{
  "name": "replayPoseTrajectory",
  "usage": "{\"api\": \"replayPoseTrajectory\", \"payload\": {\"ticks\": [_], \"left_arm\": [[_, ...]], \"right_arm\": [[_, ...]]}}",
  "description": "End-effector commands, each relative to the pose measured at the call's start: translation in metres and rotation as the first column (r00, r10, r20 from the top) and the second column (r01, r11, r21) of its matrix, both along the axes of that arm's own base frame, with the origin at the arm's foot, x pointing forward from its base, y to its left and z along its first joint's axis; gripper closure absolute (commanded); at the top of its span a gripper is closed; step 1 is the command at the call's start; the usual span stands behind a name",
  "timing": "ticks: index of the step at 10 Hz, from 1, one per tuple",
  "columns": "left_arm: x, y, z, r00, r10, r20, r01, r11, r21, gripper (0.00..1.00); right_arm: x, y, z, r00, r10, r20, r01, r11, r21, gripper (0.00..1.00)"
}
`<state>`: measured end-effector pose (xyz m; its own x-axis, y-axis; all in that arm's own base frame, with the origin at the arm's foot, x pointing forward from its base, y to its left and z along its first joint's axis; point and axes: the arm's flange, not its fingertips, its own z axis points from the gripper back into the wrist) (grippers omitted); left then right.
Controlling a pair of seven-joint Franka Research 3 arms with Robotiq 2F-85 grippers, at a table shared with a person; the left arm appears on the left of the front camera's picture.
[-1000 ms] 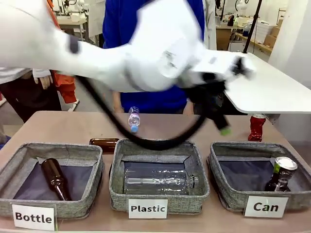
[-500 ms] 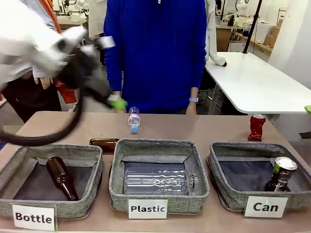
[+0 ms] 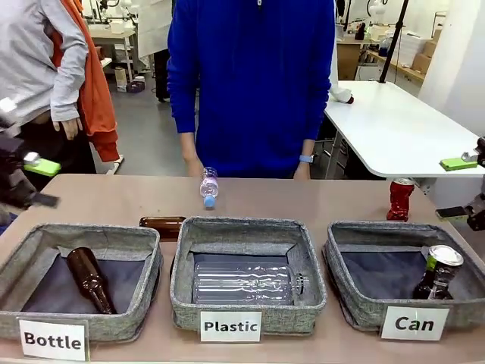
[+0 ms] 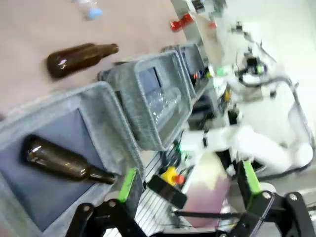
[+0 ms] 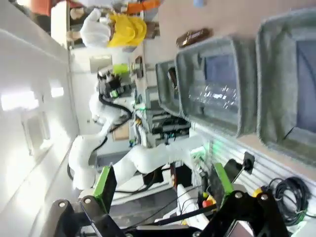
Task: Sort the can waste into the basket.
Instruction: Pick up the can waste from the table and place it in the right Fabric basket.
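Note:
A dented red can (image 3: 399, 199) stands on the table just behind the grey basket labelled "Can" (image 3: 356, 307). Inside that basket a dark can with a silver top (image 3: 438, 271) leans against the right wall. My right gripper (image 3: 457, 188) hovers open at the table's right edge, to the right of the red can and apart from it. Over at the left edge my left gripper (image 3: 38, 182) is open too, with nothing in it. Open fingers also show in the left wrist view (image 4: 187, 182) and the right wrist view (image 5: 163, 182). The red can (image 4: 181, 22) shows far off.
The "Plastic" basket (image 3: 186, 299) holds a clear bottle (image 3: 246, 282); the "Bottle" basket (image 3: 144, 311) holds a brown bottle (image 3: 89, 279). Another brown bottle (image 3: 161, 224) and a small clear bottle (image 3: 208, 186) lie on the table. A person in blue (image 3: 254, 83) stands at the far side.
My left arm has swung from the middle of the table back to its left edge. The right gripper has come into view at the right edge. The brown bottle in the basket shifted slightly.

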<state>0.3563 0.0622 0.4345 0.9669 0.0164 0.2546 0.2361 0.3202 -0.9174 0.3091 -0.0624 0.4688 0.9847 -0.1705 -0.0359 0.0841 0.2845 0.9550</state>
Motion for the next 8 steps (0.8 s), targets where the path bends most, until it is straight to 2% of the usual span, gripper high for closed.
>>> {"api": "replayPoseTrajectory", "payload": {"ticks": [1, 2, 8], "left_arm": [[-0.028, 0.040, -0.022, 0.935, 0.355, -0.024, -0.353, 0.915, -0.195, 0.00], [0.000, 0.000, 0.000, 1.000, 0.000, 0.000, 0.000, 1.000, 0.000, 0.00], [0.000, 0.000, 0.000, 1.000, 0.000, 0.000, 0.000, 1.000, 0.000, 0.00]], "right_arm": [[-0.002, 0.007, -0.002, 0.999, 0.039, -0.024, -0.039, 0.999, 0.023, 0.00], [-0.002, 0.007, -0.002, 0.999, 0.039, -0.024, -0.039, 0.999, 0.023, 0.00], [-0.002, 0.007, -0.002, 0.999, 0.039, -0.024, -0.039, 0.999, 0.023, 0.00]]}}
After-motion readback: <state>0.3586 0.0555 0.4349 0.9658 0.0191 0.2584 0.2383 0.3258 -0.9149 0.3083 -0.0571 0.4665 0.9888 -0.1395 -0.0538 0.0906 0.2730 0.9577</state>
